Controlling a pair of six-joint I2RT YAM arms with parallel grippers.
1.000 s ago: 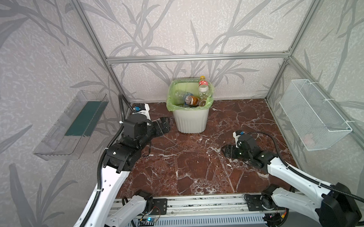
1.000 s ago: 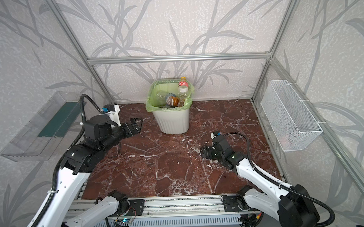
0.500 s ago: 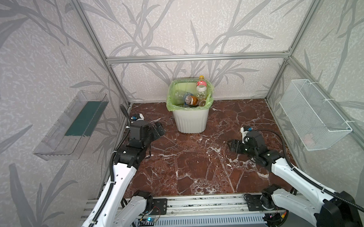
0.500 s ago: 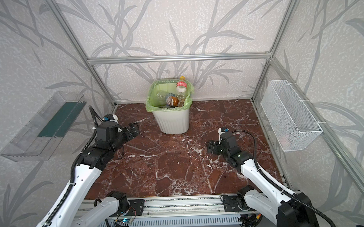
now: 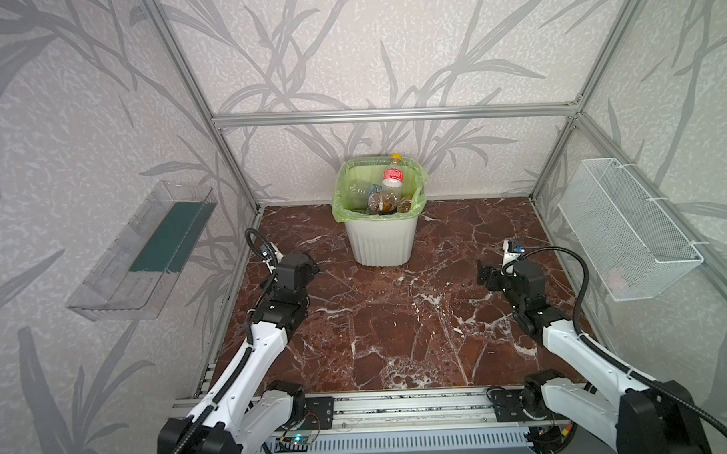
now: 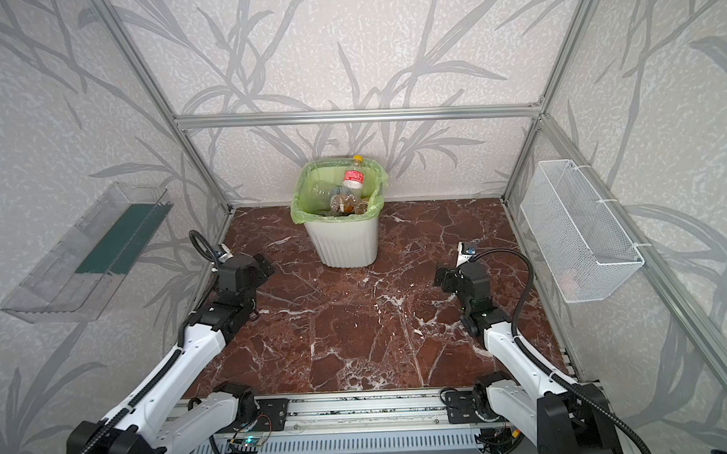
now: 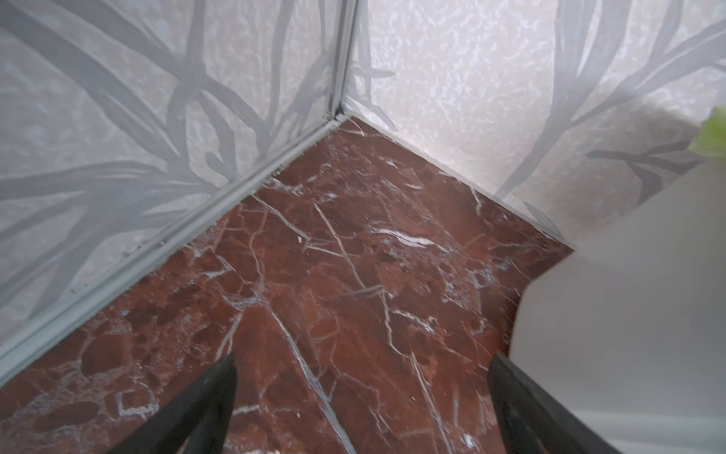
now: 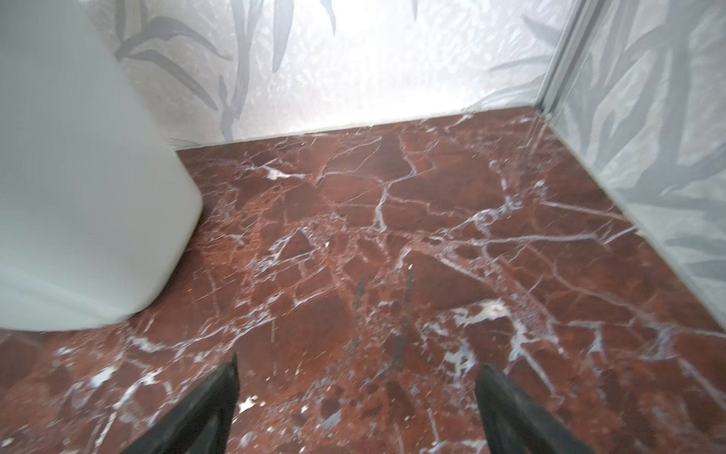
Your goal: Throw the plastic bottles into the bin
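A clear tray (image 5: pixel 106 282) hangs on one leaf-patterned wall, a wire-mesh basket (image 5: pixel 628 227) opposite, above the red marble floor (image 5: pixel 398 326).

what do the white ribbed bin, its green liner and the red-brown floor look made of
White ribbed bin: matte moulded plastic, evenly ribbed. Green liner: thin translucent plastic film, crinkled over the rim. Red-brown floor: marble or marble-look sheet, white-veined, slightly glossy.

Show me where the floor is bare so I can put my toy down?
The marble floor is bare between the left gripper and right gripper, in front of the bin. Only the bin is crowded, heaped with bottles.
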